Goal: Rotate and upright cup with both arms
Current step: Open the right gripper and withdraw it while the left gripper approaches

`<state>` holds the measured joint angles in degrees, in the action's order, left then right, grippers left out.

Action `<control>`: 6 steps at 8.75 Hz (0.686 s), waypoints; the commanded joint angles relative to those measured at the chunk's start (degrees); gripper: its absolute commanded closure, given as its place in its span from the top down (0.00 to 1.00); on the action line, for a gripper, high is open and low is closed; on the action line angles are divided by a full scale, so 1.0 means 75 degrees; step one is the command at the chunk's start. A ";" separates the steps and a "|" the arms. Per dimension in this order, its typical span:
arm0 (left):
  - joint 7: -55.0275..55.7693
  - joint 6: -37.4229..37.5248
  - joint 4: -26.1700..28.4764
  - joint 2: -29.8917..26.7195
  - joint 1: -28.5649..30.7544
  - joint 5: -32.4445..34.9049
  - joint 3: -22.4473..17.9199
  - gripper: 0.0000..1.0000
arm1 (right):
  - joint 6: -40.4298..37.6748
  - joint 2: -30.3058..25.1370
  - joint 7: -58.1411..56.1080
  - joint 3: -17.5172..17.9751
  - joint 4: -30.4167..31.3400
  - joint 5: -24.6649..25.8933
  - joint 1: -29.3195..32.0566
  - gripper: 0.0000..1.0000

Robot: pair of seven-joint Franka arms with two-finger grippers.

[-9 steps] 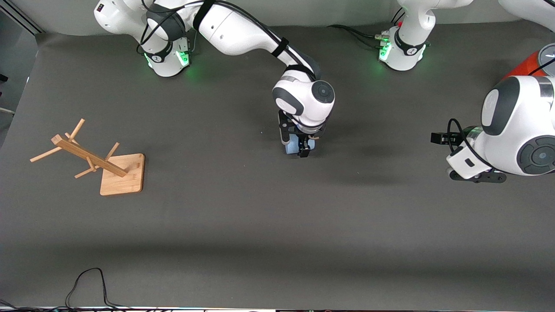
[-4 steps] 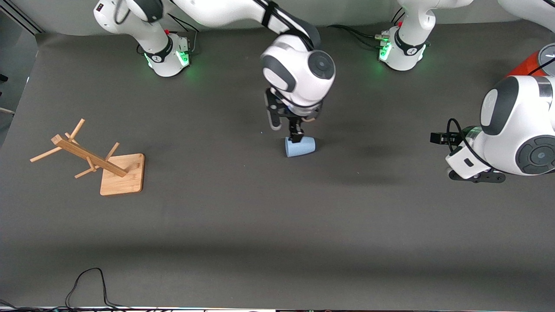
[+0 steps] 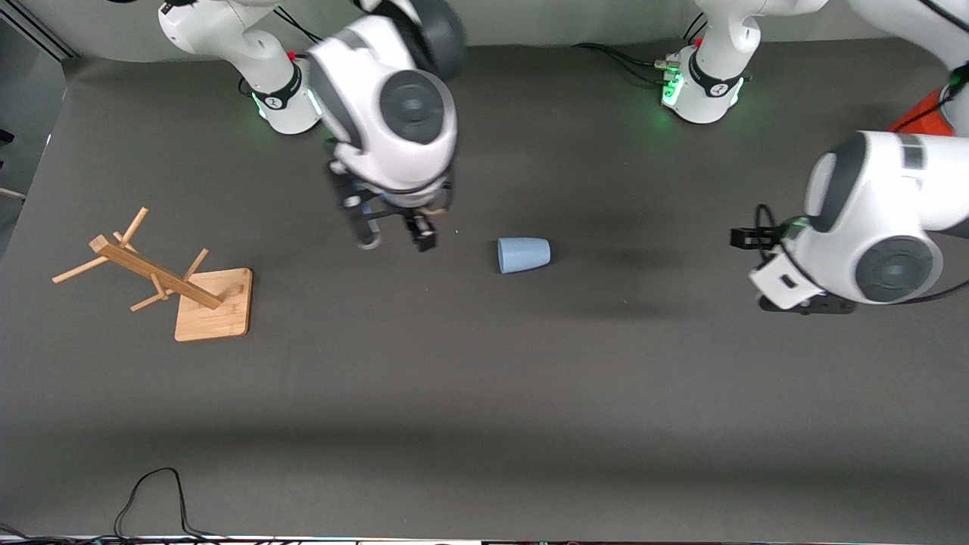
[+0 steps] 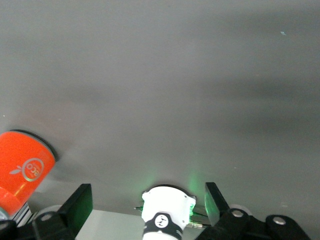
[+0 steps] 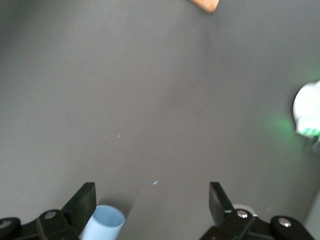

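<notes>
The pale-blue cup [image 3: 524,255] lies on its side in the middle of the table, its mouth toward the right arm's end. My right gripper [image 3: 395,241] is open and empty, up in the air beside the cup toward the right arm's end. In the right wrist view the cup [image 5: 102,225] shows its open mouth just inside one finger of the right gripper [image 5: 152,205], well below it. My left gripper [image 4: 148,205] is open and empty, up in the air over the table toward the left arm's end, apart from the cup.
A wooden rack [image 3: 182,291] stands on its square base toward the right arm's end. An orange-red cylinder [image 3: 920,117] stands near the left arm's base [image 3: 700,83] and also shows in the left wrist view [image 4: 22,170]. A black cable [image 3: 151,492] lies at the front edge.
My right gripper was down at the cup, has lifted off it and swung toward the right arm's end. The cup stays lying on its side. The left arm shifted slightly toward the cup.
</notes>
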<state>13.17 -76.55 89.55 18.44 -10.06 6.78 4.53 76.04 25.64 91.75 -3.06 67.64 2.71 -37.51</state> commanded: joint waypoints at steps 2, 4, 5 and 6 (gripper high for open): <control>0.2034 0.0222 -0.0092 0.0200 -0.1747 0.0103 -0.0088 1.00 | -0.0132 -0.1608 -0.3656 0.0010 0.1242 -0.0092 0.1890 1.00; 0.3440 0.0222 -0.0523 0.0713 -0.2837 0.0127 -0.0088 1.00 | 0.0241 -0.2430 -0.5998 -0.0002 0.2005 -0.0080 0.3108 1.00; 0.4073 0.0327 -0.1141 0.1239 -0.3330 0.0139 -0.0099 1.00 | 0.0592 -0.2817 -0.7287 -0.0002 0.2484 -0.0091 0.3660 1.00; 0.4578 0.0722 -0.1809 0.1836 -0.3787 0.0278 -0.0099 1.00 | 0.0955 -0.3099 -0.8251 -0.0002 0.2884 -0.0092 0.4013 1.00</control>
<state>42.89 -75.40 84.74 25.46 -34.26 7.24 4.82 79.05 7.31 37.65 -3.60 82.33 2.60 -10.06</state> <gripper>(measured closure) 0.000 0.000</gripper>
